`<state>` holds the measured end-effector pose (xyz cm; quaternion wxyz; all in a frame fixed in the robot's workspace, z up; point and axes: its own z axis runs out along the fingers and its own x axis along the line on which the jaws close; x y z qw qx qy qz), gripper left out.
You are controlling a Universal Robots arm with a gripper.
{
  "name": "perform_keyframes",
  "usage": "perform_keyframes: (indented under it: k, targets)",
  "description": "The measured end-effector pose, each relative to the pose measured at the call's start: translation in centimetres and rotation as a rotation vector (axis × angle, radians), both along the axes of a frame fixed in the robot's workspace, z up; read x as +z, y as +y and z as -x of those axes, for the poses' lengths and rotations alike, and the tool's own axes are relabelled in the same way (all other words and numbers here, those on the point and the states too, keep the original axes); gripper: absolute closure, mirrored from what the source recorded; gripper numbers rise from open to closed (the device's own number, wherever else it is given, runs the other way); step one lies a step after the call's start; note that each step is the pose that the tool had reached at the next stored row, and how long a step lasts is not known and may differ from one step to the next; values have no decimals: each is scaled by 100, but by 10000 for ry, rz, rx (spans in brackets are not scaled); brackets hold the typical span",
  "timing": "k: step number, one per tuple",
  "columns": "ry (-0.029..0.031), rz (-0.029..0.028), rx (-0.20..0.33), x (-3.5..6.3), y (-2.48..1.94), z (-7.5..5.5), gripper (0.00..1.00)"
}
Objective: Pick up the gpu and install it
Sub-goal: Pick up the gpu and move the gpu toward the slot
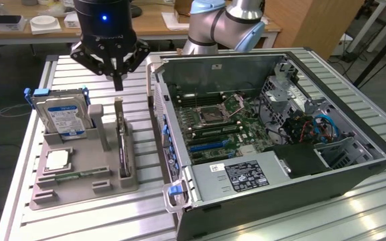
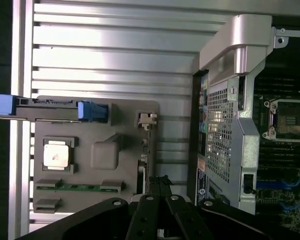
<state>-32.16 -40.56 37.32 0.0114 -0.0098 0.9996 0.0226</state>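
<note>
Gpu (image 1: pixel 122 148) stands on edge in grey holder (image 1: pixel 79 187), directly beneath the fingers (image 1: pixel 118 78). Fingers clenched together, gripping nothing, tips just above the card's top.

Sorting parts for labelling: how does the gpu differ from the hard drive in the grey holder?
The gpu is a thin dark card; the hard drive is boxy silver with a blue-white label. The gpu ends in a silver bracket; the hard drive carries blue rails. Both stand on edge in the grey holder.
</note>
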Motion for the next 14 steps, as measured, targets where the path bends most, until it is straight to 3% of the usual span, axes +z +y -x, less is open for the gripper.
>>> perform_keyframes:
  k: [12,14]
  targets:
    - [-1,0,-80,-22,-18,1,89]
    - [-1,0,-80,-22,-18,1,77]
